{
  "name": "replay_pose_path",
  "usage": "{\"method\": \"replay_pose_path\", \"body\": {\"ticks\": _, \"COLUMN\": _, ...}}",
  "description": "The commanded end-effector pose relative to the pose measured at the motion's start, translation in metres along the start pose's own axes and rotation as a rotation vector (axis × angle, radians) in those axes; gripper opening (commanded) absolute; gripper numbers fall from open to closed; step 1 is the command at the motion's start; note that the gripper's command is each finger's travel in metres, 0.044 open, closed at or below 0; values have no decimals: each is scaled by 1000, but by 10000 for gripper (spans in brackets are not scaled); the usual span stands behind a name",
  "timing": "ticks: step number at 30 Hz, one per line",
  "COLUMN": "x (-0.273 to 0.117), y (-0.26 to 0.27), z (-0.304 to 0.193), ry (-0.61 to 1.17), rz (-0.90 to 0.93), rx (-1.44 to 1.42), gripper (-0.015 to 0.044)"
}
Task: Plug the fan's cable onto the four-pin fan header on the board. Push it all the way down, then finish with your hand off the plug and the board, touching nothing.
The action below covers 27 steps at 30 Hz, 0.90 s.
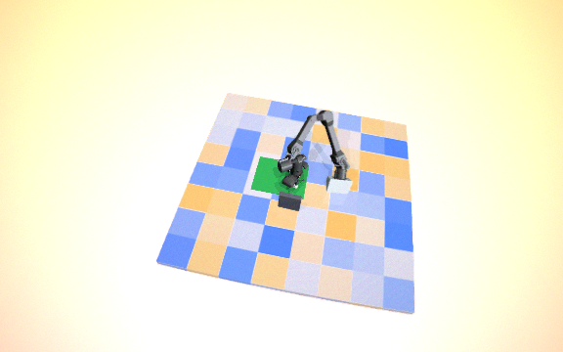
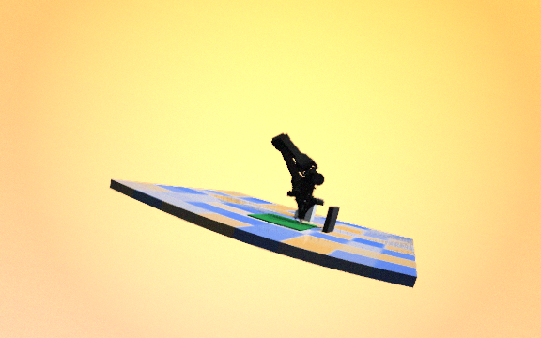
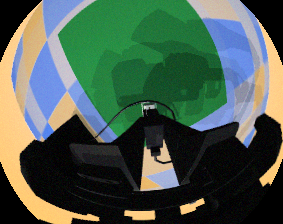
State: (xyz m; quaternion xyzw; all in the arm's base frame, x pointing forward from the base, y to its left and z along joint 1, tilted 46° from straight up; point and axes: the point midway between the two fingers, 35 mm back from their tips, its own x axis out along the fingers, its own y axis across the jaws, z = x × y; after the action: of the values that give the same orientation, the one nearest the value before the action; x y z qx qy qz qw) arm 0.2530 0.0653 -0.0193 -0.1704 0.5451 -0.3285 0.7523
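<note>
The green board [image 1: 267, 173] [image 2: 275, 220] [image 3: 107, 45] lies flat under the arm. The small white header [image 3: 149, 106] stands near its edge, just ahead of the fingertips in the wrist view. My gripper [image 1: 294, 185] [image 2: 301, 219] [image 3: 150, 119] points down at the board and is shut on the black plug [image 3: 153, 135]. The plug's lower end is at the header; whether it is in line or how deep it sits is hidden by the fingers. The thin black cable [image 3: 123, 114] arcs over past the header to the left, and its other end passes behind the right finger.
A dark upright block [image 1: 289, 201] [image 2: 331, 220] stands beside the board's edge, close to the gripper. The arm's pale base [image 1: 339, 185] is to the right in the top view. The tiled table [image 1: 277, 242] [image 2: 308, 244] extends around them. The arm's shadow falls across the board.
</note>
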Motion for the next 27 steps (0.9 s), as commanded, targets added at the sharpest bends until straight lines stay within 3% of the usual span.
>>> {"method": "replay_pose_path", "body": {"ticks": 1, "x": 1, "y": 0, "z": 0, "ry": -3, "rz": -2, "rx": -3, "gripper": 0}}
{"method": "replay_pose_path", "body": {"ticks": 27, "x": 15, "y": 0, "z": 0, "ry": -4, "rz": -2, "rx": -3, "gripper": 0}}
